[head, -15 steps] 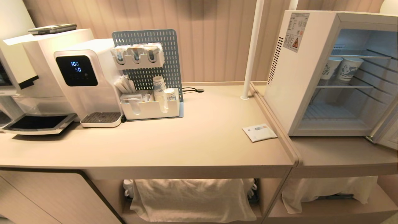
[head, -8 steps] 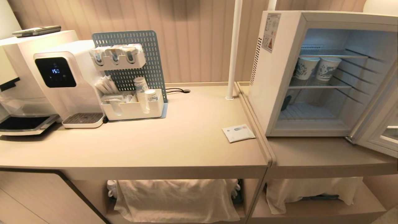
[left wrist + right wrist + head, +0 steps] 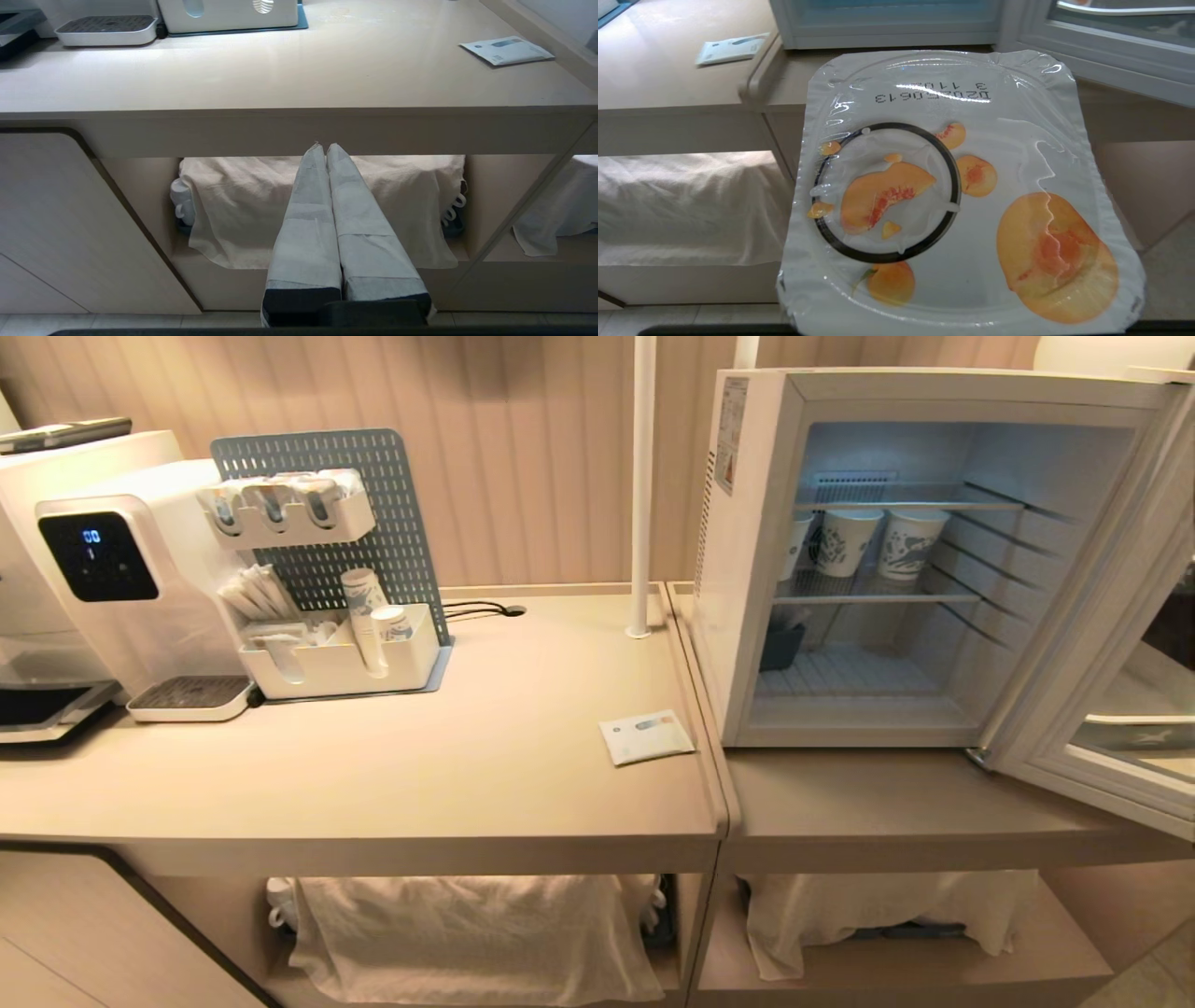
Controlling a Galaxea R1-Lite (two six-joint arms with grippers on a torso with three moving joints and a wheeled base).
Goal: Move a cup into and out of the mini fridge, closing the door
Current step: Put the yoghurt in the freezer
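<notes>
The cup (image 3: 952,196), a white yogurt-style cup with a foil lid printed with peach slices, fills the right wrist view. It hangs in the air in front of the counter's edge, below the counter top, with my right gripper shut on it; the lid hides the fingers. The mini fridge (image 3: 742,569) stands at the right on the lower counter, with wire shelves and several paper cups (image 3: 878,543) on its middle shelf. The door (image 3: 1083,709) is swung wide open to the right. My left gripper (image 3: 325,146) is shut and empty, low in front of the counter's under-shelf. Neither arm shows in the head view.
On the counter (image 3: 467,775) stand a water dispenser (image 3: 112,579) and a white organiser with a blue pegboard (image 3: 336,653); a white packet (image 3: 646,737) lies near the fridge. A white pole (image 3: 642,485) rises beside the fridge. Cloths (image 3: 467,933) cover the lower shelves.
The whole head view has slid to the left, so the camera has swung right; the fridge's inside and its open door now show more fully. Nothing on the counter has moved.
</notes>
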